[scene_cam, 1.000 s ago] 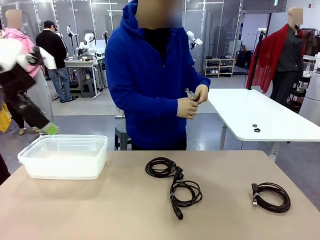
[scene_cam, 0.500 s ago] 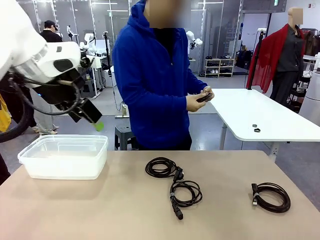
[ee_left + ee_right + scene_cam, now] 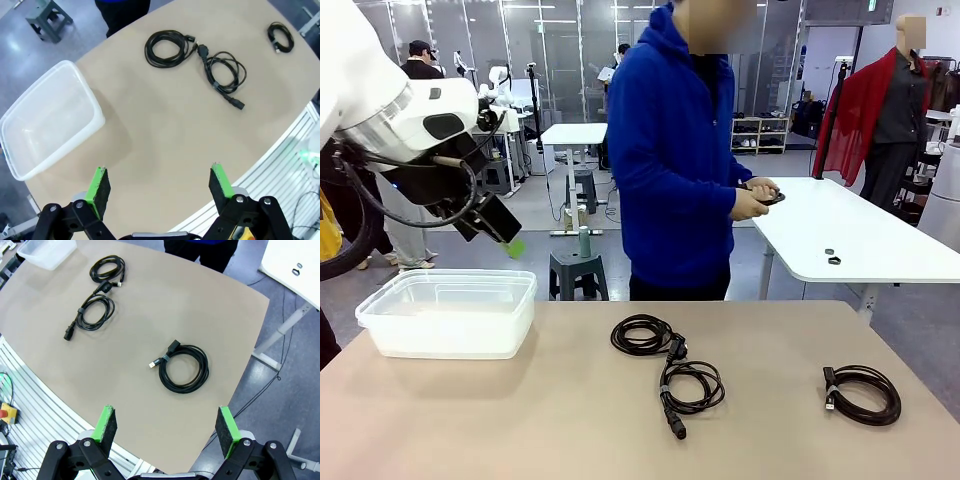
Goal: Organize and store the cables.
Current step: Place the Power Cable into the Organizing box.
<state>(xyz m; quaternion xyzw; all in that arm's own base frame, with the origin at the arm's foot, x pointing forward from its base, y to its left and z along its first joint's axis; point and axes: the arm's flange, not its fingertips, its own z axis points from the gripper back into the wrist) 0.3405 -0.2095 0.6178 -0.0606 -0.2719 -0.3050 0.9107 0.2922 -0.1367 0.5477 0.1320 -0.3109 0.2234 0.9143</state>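
Since the earlier frame, the person (image 3: pixel 675 150) in the blue hooded top has stepped from behind the middle of the bench (image 3: pixel 520 420) toward its right, and the left arm has swung in over the left side; the cables lie as before.

Left: the left end effector (image 3: pixel 158 171) hangs above the bench, over the container, with its two green-padded fingers spread wide apart and nothing between them. Below it a translucent white container (image 3: pixel 450 335) stands at the bench's far left corner.

Centre: the first cable (image 3: pixel 642 335), a round black coil, lies on the bench. Just beside it, nearer the robot, lies the second cable (image 3: pixel 692 385), a looser coil with a chunky plug pointing toward the robot. Their plug ends lie close together; whether they are joined cannot be told.

Right: the third cable (image 3: pixel 863 393), a tight black coil, lies well apart from the other two. The right end effector (image 3: pixel 165 412) hovers high above it, fingers likewise wide apart and holding nothing. Behind the bench, the person's hands (image 3: pixel 755 200) hold a small dark object (image 3: pixel 770 196) beside a white table (image 3: pixel 860 235).
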